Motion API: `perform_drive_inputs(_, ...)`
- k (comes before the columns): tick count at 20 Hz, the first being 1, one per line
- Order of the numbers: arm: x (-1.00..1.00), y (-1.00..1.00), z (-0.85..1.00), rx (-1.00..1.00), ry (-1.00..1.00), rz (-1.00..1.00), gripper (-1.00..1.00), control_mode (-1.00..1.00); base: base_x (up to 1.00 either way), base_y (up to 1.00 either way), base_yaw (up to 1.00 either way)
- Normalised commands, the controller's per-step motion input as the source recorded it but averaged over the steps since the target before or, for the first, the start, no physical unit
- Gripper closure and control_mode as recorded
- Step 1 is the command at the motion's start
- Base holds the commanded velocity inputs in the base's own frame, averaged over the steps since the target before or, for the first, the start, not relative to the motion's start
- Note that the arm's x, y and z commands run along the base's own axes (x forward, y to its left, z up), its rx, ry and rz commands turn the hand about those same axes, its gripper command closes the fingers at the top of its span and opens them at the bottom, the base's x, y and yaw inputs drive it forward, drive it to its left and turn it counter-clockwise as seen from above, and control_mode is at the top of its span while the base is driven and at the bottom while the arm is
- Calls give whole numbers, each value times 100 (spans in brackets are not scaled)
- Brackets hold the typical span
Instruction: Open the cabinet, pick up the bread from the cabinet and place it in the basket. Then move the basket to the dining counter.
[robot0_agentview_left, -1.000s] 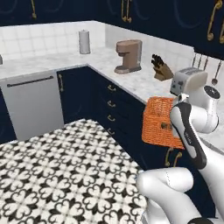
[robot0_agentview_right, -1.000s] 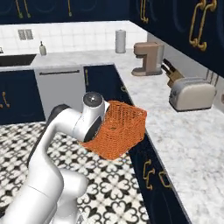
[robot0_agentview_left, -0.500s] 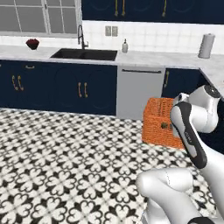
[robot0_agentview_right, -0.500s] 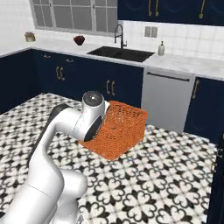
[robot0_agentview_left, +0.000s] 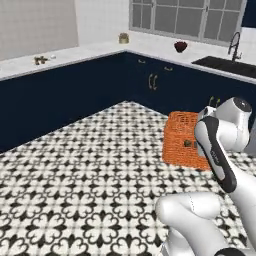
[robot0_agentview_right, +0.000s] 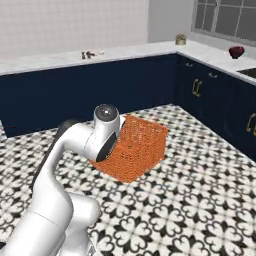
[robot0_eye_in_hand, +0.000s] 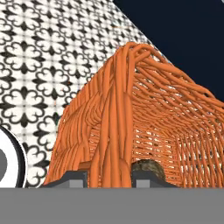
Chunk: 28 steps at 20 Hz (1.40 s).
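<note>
Starting at the left of the left base view, a long white-grey marble counter over a plain dark navy front (robot0_agentview_left: 60, 95) is running along the wall, with a few small bits sitting on top that are too tiny to make out. Further right in that view, a small tan jar (robot0_agentview_left: 123, 38) is sitting in the corner under the window (robot0_agentview_left: 185, 17), and a dark red bowl (robot0_agentview_left: 180, 46) is resting on the worktop next to it. Below those, navy cabinet doors with short brass pulls (robot0_agentview_left: 152, 81) are lining the far wall.

Moving right, the rectangular orange woven mesh basket (robot0_agentview_left: 182, 138) is hanging in the air above the black-and-white patterned tile floor (robot0_agentview_left: 85, 170), tipped a bit, right up against the robot's white arm (robot0_agentview_left: 215, 150). In the right base view the same basket (robot0_agentview_right: 137, 147) is sitting just beside the arm's round dark-capped joint, well off the floor.

In the hand view the gripper (robot0_eye_in_hand: 109, 177) is clamping onto the basket's near wall, with a thick bundle of orange strands (robot0_eye_in_hand: 111, 131) running down between the two dark finger tips (robot0_eye_in_hand: 146, 176), so the jaws are closed on the rim. Just past the right-hand tip, a small golden-brown bun-like lump of bread (robot0_eye_in_hand: 148, 167) is lying inside the basket on its bottom.
</note>
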Motion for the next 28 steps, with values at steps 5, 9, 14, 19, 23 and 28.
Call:
perform_drive_inputs(5, 0, 0, 0, 0, 0, 0, 100, 100, 4, 0, 100)
perform_drive_inputs(9, 0, 0, 0, 0, 0, 0, 100, 100, 71, -12, 85)
perform_drive_inputs(14, 0, 0, 0, 0, 0, 0, 100, 100, 100, -59, 53)
perform_drive_inputs(19, 0, 0, 0, 0, 0, 0, 100, 100, 100, -69, 20)
perform_drive_inputs(23, 0, 0, 0, 0, 0, 0, 100, 100, 100, -18, -12)
perform_drive_inputs(28, 0, 0, 0, 0, 0, 0, 100, 100, 100, -1, -22)
